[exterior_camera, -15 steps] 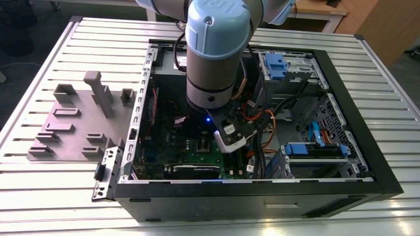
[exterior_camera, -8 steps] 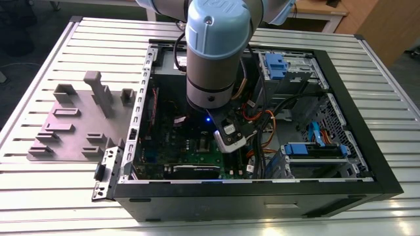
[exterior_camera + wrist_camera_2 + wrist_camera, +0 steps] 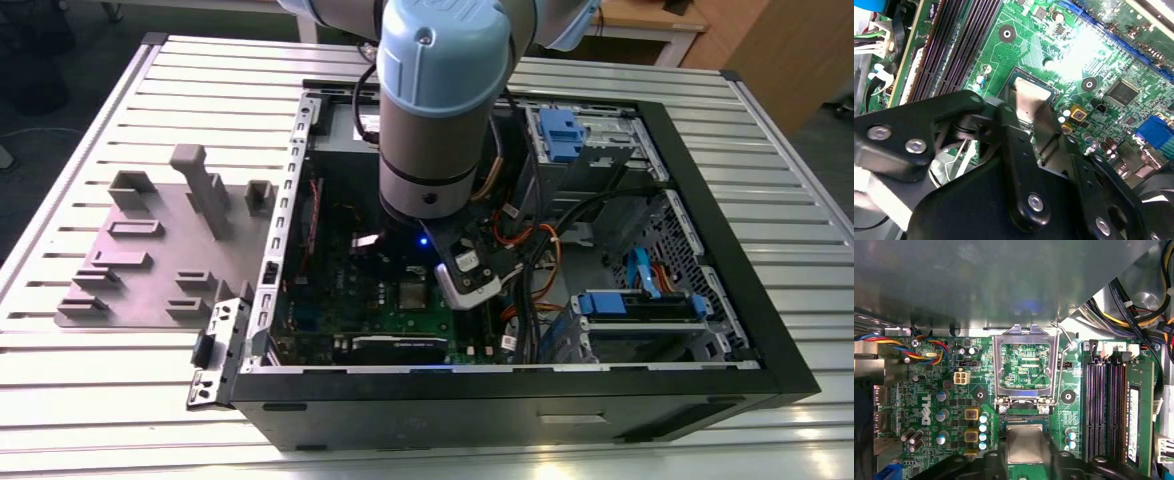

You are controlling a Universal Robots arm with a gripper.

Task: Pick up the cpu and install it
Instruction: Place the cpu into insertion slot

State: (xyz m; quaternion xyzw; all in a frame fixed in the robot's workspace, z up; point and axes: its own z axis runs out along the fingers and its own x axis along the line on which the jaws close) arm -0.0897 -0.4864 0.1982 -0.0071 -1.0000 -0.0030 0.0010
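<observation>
Black links of the gripper [image 3: 1028, 114] sit right up close. Its fingers [image 3: 1006, 130] look pinched narrow on two edges of the cpu [image 3: 1025, 442]. The cpu is at the socket, just beside the hinge end of the metal frame [image 3: 1024, 365], which stands open. We'd call this the seating step, though we can't tell if it's fully down. Memory slots [image 3: 1104, 405] run alongside the frame, with cables [image 3: 1134, 310] beyond them. We reckon the next move needs the chip kept flat and square, with no forcing.
</observation>
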